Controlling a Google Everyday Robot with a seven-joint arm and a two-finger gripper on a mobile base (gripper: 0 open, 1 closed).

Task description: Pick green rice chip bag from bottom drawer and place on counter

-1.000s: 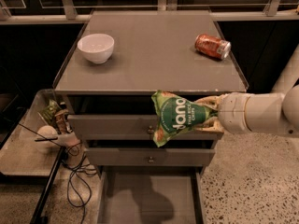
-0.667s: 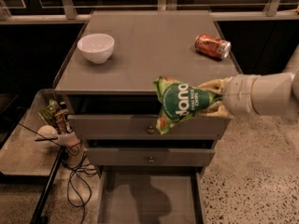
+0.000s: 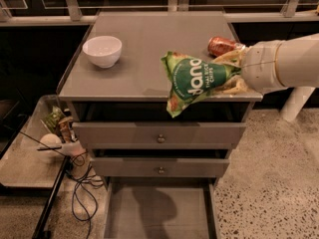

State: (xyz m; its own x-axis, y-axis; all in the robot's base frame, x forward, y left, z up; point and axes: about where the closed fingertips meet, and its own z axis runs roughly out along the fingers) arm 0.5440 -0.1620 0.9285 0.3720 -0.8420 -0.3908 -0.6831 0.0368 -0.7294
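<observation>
Half past the front edge of the desk (image 3: 139,63), pinched firmly in the pincer (image 3: 230,73): green rice chip bag (image 3: 192,81), long axis running from pincer toward desk centre.

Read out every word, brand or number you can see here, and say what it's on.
"dang": large white letters on the green rice chip bag, held by the gripper at the counter's front right edge.
"THAI RICE CHIPS": smaller white print beside it on the same label.
Fine print around the bag's label: too small to read.
Orange can: lettering blurred, unreadable.
</observation>
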